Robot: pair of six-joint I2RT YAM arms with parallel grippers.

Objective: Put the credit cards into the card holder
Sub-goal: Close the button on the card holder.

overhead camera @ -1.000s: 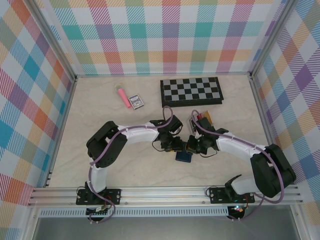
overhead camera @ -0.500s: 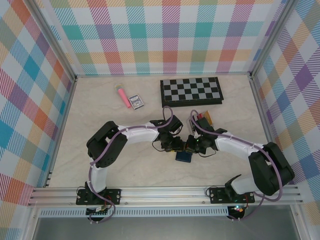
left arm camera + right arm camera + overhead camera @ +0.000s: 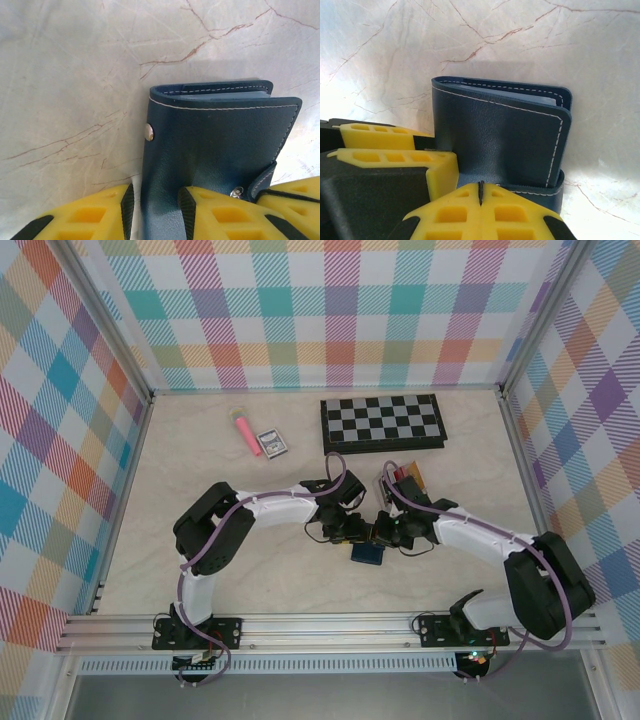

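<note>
- Table (image 3: 200, 470): pale marbled top, walled by plaid panels.
- Chessboard (image 3: 383, 423): lies flat at the far side, right of centre.
- Left gripper (image 3: 155, 220): at mid-table, its yellow jaws are part open around the spine edge of the wallet (image 3: 215, 145), which does not fill the gap between them.
- Right gripper (image 3: 480, 210): facing the left one, jaws pressed together at the wallet's near edge, by its tab; whether they pinch the tab I cannot tell.
- Wallet: navy, partly folded, on the table between the two grippers, a snap (image 3: 148, 131) on its edge.
- Cards (image 3: 410, 478): a red and brown stack just behind the right arm, apart from the wallet.
- Box (image 3: 271, 443) and pink stick (image 3: 243, 432): side by side at far left.
</note>
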